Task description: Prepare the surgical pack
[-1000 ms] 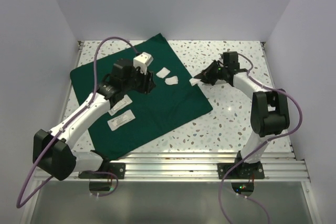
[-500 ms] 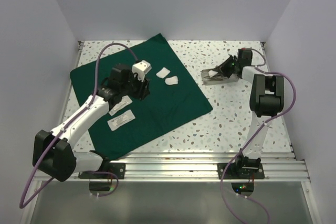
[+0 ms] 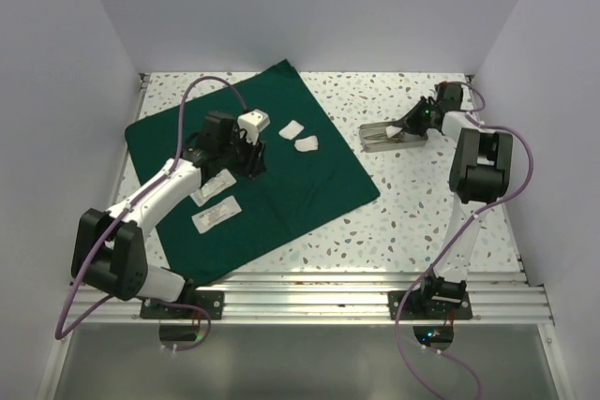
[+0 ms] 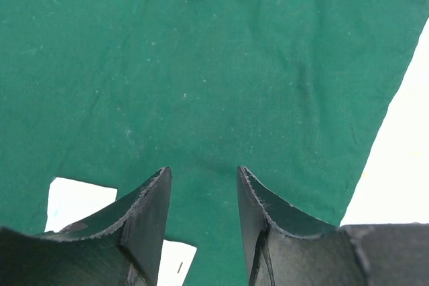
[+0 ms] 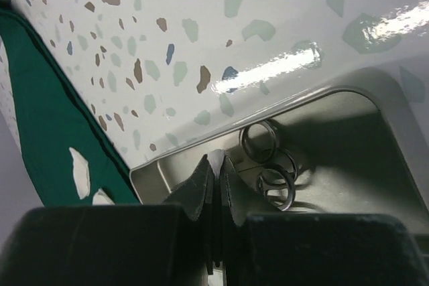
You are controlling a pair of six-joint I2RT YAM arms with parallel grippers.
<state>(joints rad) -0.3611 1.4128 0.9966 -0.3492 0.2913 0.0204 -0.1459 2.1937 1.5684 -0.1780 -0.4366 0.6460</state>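
While its jaws are closed, the right hand [image 5: 214, 164] overhangs the tray [image 5: 365, 142].

I count one green drape [image 3: 281, 185] and one counter [image 3: 412, 203]. There are three white gauze pads [image 3: 292, 128] [image 3: 306, 144] and two white packets [image 3: 217, 216] [image 3: 218, 183]. There is one steel tray [image 3: 375, 142]. Inside it, seen from my right wrist, I make out three ring handles [image 5: 258, 140], perhaps a fourth tucked behind. I cannot tell how many instruments they belong to.
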